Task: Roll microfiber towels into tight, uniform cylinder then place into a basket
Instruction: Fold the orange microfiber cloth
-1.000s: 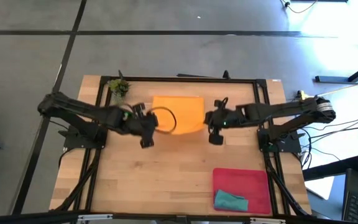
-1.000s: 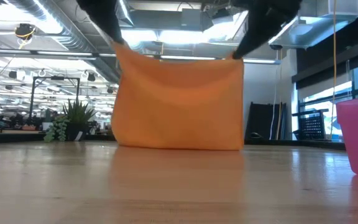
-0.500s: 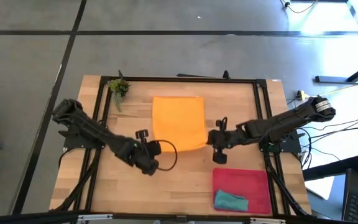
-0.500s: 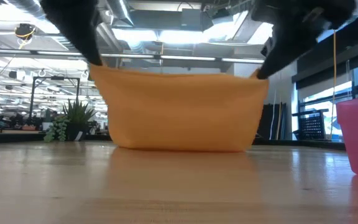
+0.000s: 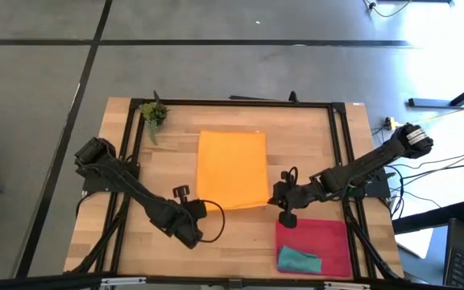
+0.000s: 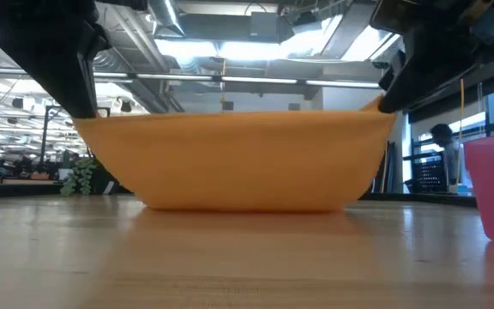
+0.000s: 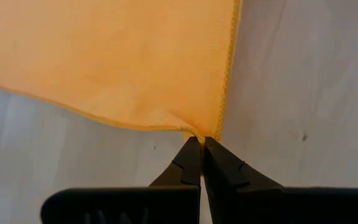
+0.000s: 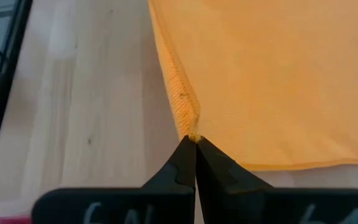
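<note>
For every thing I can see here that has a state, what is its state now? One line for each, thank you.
orange towel: spread out, not rolled, near edge lifted by two corners
teal towel: bunched up, lying in the basket
basket: on the table, holds only the teal towel
left gripper: shut on an orange towel corner
right gripper: shut on the other corner
plant sprig: lying at the far table corner

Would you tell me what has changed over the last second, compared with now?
Both grippers, left and right, stayed shut on the orange towel's near corners and drew them toward the table's front edge and lower, spreading it longer. The teal towel stayed in the basket, the plant sprig at the back.
</note>
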`<state>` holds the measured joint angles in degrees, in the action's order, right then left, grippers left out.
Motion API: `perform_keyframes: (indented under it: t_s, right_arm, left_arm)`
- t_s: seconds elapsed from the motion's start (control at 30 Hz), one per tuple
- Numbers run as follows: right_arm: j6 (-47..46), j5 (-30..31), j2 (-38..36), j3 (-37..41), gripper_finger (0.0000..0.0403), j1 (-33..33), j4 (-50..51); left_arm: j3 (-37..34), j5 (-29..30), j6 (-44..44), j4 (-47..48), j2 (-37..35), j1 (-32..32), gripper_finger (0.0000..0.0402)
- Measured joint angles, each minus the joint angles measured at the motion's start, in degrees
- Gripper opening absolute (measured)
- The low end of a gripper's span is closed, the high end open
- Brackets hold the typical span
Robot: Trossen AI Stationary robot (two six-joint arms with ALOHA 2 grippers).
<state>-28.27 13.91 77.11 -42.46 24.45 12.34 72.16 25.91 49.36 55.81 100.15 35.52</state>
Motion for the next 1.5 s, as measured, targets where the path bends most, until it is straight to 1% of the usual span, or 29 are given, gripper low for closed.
perform_keyframes:
  t_s: [0.1, 0.23, 0.37, 0.63, 0.8, 0.9, 1.23, 1.4, 1.5]
  right_arm:
    - [0.04, 2.50, 0.15, 0.00, 0.0003, -0.08, 0.02]
    - [1.82, 5.89, 0.15, 0.00, 0.0003, -1.38, 0.78]
    - [4.56, 8.89, 0.15, 0.00, 0.0003, -3.77, 1.93]
    - [8.87, 10.94, 0.15, 0.00, 0.0003, -11.34, 3.87]
    - [13.60, 11.09, 0.15, 0.00, 0.0003, -16.47, 3.86]
    - [15.76, 11.08, 0.15, 0.00, 0.0003, -19.60, 3.86]
    - [23.33, 10.83, 0.17, 0.04, 0.0003, -29.57, 3.51]
    - [27.02, 8.24, 0.17, 0.04, 0.0003, -33.73, 2.62]
    - [28.85, 8.01, 0.17, 1.04, 0.0003, -35.84, -0.68]
  left_arm:
    - [0.00, 1.40, 0.12, 0.08, 0.04, 0.07, 0.0000]
    - [0.00, 6.25, 0.09, 0.59, 0.04, -1.45, 0.0000]
    - [0.00, 8.47, 0.20, 2.41, 0.04, -4.78, 0.0000]
    - [0.00, 14.02, 0.15, 5.76, 0.04, -12.65, 0.0000]
    - [-0.04, 14.41, -0.34, 6.73, 0.04, -18.12, 0.0000]
    - [-0.04, 16.22, -1.35, 6.75, 0.04, -20.91, 0.0000]
    - [-0.04, 16.30, -1.94, 8.19, 0.04, -30.14, 0.0000]
    - [-0.04, 16.31, -4.78, 7.23, 0.04, -34.12, 0.0000]
    - [-0.04, 16.31, -4.95, 7.19, 0.04, -36.09, 0.0000]
